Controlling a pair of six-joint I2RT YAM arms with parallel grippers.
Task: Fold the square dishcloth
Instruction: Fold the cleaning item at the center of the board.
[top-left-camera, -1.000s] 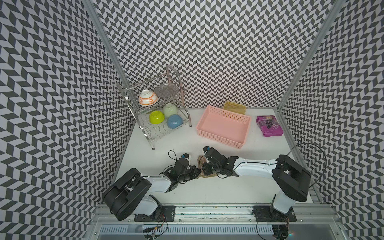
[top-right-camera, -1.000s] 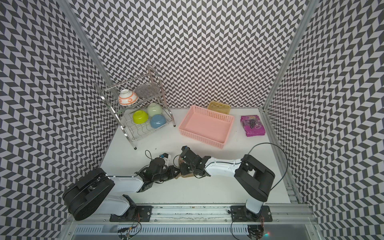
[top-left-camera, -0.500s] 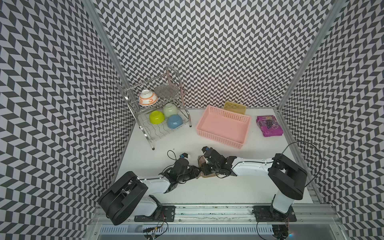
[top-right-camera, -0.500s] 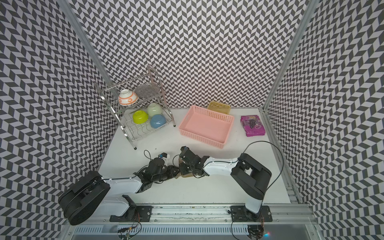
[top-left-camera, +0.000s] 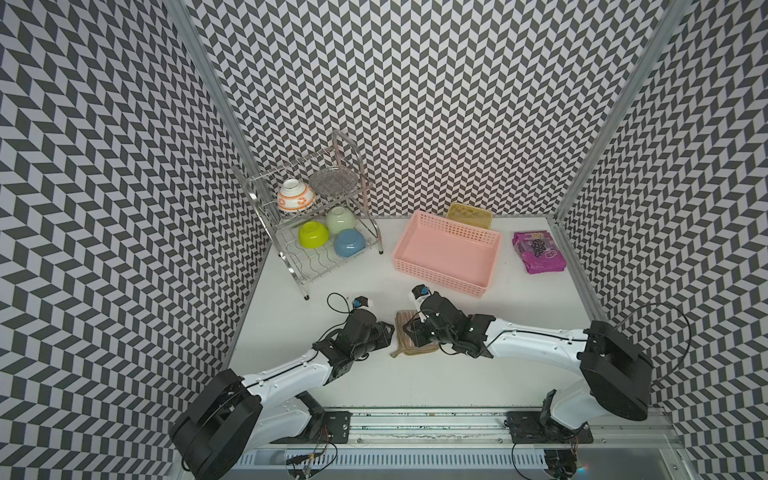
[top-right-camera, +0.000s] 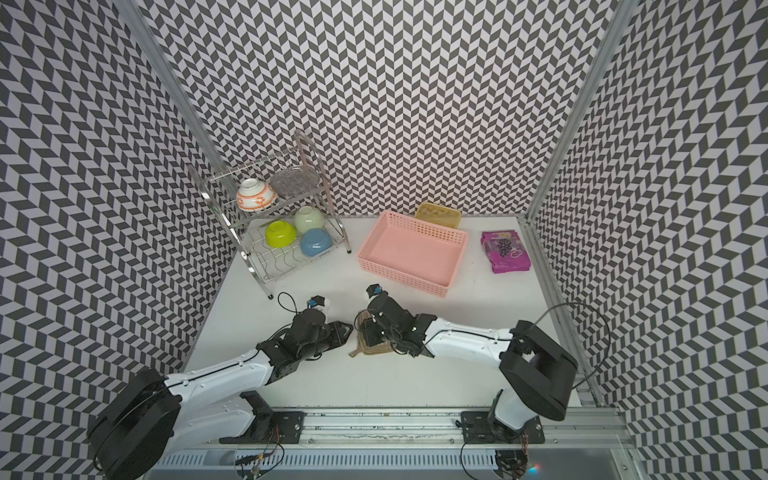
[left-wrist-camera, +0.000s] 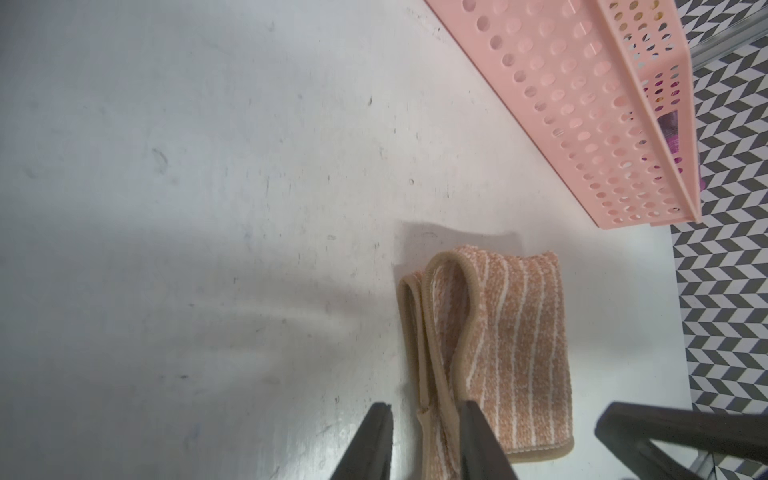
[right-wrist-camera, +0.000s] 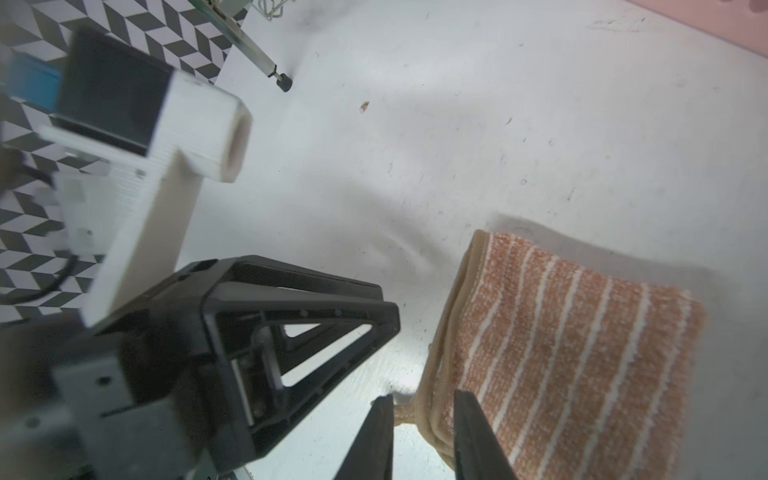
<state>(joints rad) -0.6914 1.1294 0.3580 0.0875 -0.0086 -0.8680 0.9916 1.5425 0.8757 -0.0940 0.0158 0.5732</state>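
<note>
Tan fabric, soft, light, limp: square dishcloth (top-left-camera: 404, 334) folded below frame centre, clear of pink basket (top-left-camera: 436, 277). Left gripper (left-wrist-camera: 424, 405) and right gripper (right-wrist-camera: 423, 395) parted, raised, clamping nothing. Pinch hemmed corners; expect sag.

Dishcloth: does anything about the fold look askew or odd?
Yes. The dishcloth is folded but untidy: on its open side the hemmed edges gape in a loop instead of lying flat, and in a top view a corner pokes out beyond the stack.
</note>
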